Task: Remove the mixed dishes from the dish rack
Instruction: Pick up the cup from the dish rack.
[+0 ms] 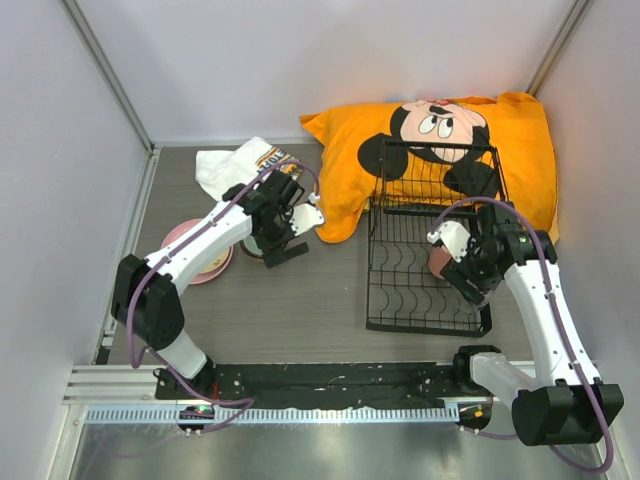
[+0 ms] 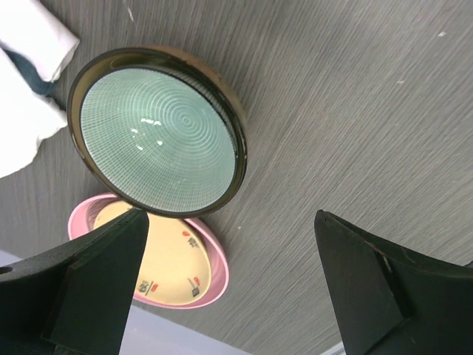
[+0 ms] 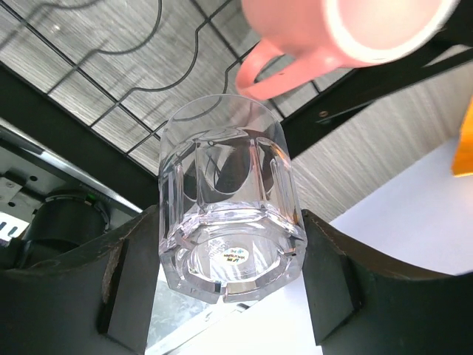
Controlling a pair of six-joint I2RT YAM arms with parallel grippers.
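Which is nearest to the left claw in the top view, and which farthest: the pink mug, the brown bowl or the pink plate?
1. brown bowl: on the table, right under the open left claw.
2. pink plate: on the table, off to the claw's left.
3. pink mug: far to the right, in the dish rack.

Our left arm [image 1: 200, 245] stretches forward and inward from its base, elbow bent, wrist tipped downward. Our left gripper [image 2: 230, 222] faces down with its jaws spread wide. Our right arm [image 1: 545, 300] rises from its base and folds inward. Our right gripper [image 3: 233, 277] presses both fingers against a glass [image 3: 229, 170].
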